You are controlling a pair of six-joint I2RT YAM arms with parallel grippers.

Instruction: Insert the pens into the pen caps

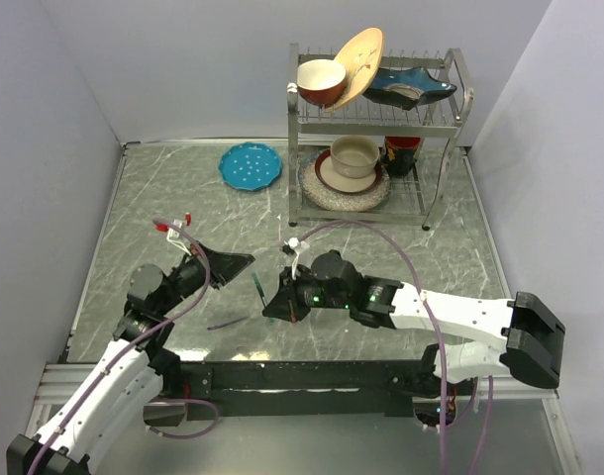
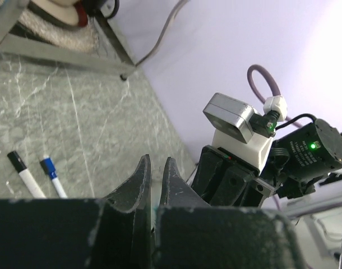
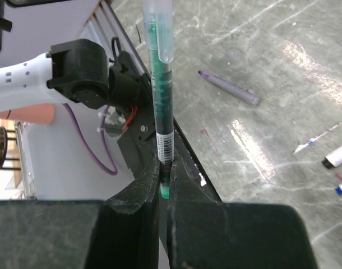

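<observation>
My right hand [image 3: 164, 168] is clamped tight on the dark green pen [image 3: 160, 84]. It grips the lower end, so the barrel stands straight out past the fingertips, with a clear section at its far end. My left hand [image 2: 156, 168] has its fingers almost together, a thin slit between them; I cannot tell whether anything is pinched there. On the surface [image 3: 283, 67] lies a purple piece [image 3: 230, 89], and further off a black-ended pen [image 2: 22, 174] just beside a blue-ended pen [image 2: 52, 178].
</observation>
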